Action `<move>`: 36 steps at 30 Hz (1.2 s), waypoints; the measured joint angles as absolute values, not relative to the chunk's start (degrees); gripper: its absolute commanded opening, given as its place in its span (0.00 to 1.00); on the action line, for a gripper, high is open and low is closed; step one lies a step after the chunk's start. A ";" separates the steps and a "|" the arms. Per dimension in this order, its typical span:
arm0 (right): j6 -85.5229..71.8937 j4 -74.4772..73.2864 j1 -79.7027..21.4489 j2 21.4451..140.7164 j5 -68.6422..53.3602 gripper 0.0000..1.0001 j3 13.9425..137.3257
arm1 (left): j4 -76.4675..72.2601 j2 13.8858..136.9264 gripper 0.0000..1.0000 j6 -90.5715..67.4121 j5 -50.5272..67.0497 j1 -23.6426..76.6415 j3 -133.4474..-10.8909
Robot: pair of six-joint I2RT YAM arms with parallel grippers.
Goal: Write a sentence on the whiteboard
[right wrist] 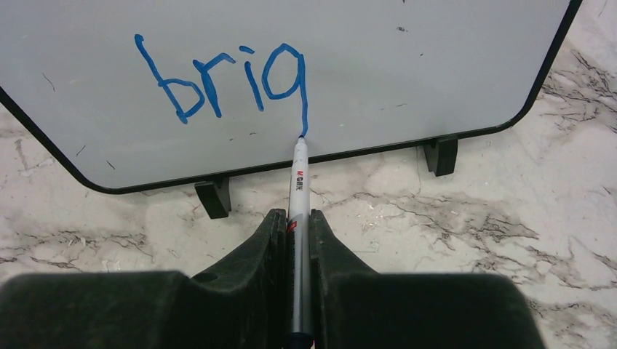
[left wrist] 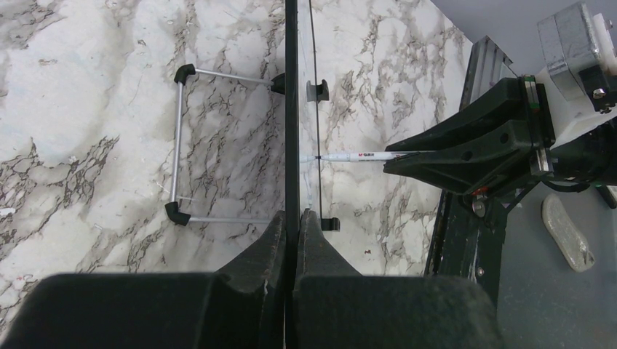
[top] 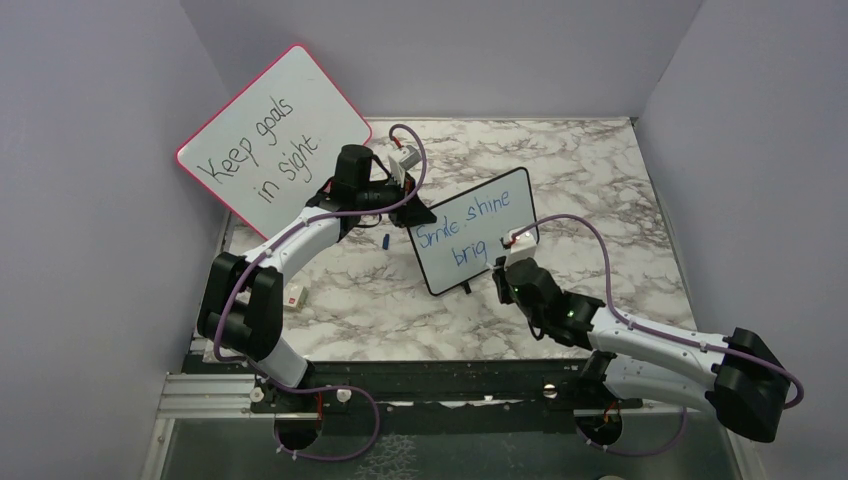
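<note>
Two pairs of jaws are busy: the left jaws are pinched shut on the black edge of the whiteboard (right wrist: 436, 65), which stands straight ahead of them on the bench (right wrist: 509, 218). The right jaws clamp a slim marker (right wrist: 298, 182), its tip touching the board just ahead at the g of "brig" in the sentence (right wrist: 211, 83). Light, stiff and on small feet, the board would probably skid under pen pressure; hold its frame.

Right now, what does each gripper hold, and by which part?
Left gripper: the whiteboard, by its top edge. Right gripper: the marker, by its barrel.
</note>
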State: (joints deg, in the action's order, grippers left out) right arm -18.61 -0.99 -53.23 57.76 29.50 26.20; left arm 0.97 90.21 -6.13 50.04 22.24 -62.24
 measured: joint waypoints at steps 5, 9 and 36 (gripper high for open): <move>-18.09 -0.78 -53.12 57.71 28.58 0.01 26.20 | 0.95 90.21 0.00 -6.13 50.04 22.24 -62.26; -17.91 -0.51 -53.12 57.71 26.72 0.01 26.20 | 0.95 90.21 0.00 -6.13 50.02 22.24 -62.26; -14.48 3.75 -51.62 50.06 30.22 0.01 26.15 | 1.45 90.21 0.00 -5.91 49.98 22.24 -62.35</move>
State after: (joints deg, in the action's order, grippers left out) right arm -14.48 3.75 -51.62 50.06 30.22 26.15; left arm 1.45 90.21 -5.91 49.98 22.24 -62.35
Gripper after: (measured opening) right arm 0.171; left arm 0.027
